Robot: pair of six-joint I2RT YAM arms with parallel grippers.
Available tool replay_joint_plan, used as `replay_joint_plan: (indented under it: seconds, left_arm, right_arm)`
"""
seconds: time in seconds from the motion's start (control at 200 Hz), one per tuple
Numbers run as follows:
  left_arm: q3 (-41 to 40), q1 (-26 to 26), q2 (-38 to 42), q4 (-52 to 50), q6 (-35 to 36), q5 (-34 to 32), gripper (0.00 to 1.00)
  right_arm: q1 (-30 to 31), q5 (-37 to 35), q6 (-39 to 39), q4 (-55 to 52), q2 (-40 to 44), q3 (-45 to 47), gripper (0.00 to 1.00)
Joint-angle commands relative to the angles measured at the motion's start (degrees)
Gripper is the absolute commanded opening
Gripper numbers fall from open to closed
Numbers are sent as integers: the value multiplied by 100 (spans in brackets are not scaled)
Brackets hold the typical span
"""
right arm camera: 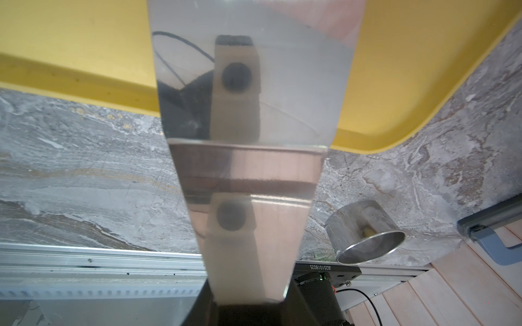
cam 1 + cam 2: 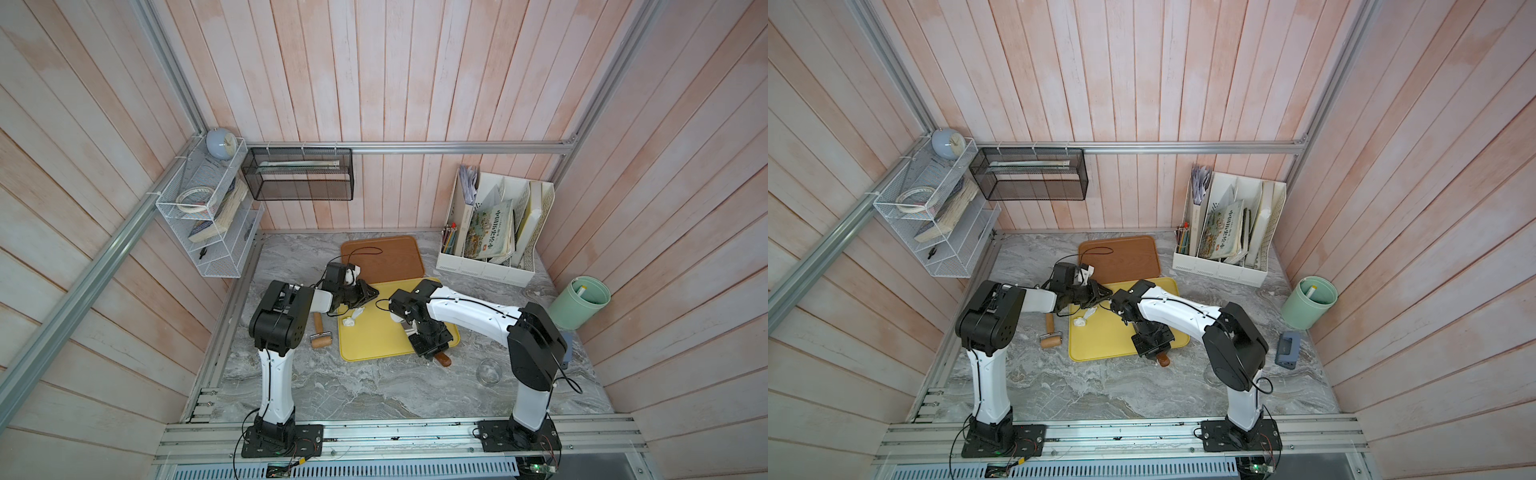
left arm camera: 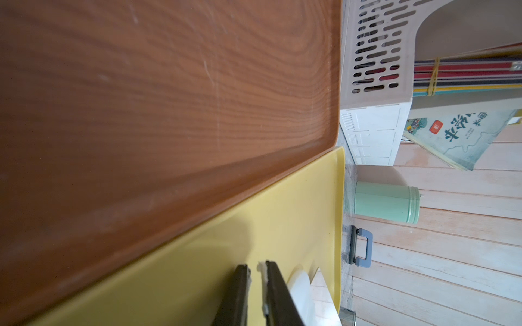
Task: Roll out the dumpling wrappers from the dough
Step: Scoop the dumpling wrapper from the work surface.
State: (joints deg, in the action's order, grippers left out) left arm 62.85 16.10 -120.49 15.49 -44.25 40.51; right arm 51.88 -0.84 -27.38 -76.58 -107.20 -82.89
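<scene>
Right claw grips a metal scraper across the yellow tray edge. Left claw, lower centre, is barely open and empty.

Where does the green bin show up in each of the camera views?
Top view: green bin near the table's right edge.
Top view: the bin, same place.
Left wrist: the bin just beyond the yellow tray.
Right wrist: not in it.
Shared landmark: the yellow tray, visible in all four views.
</scene>
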Motion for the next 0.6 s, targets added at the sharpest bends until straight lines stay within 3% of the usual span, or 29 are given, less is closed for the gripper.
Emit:
replay_joint_plan:
  seconds: [0.0, 0.425, 0.595]
  left_arm:
    - [-71, 34, -231, -269, 4, -114, 17]
    - [-118, 43, -307, -264, -31, -97, 17]
    - [-97, 43, -330, -279, -22, -87, 17]
  right_arm:
    - [77, 163, 114, -242, 100, -102, 0]
    - [174, 414, 400, -3, -258, -160, 0]
    - [125, 201, 253, 125, -132, -254, 0]
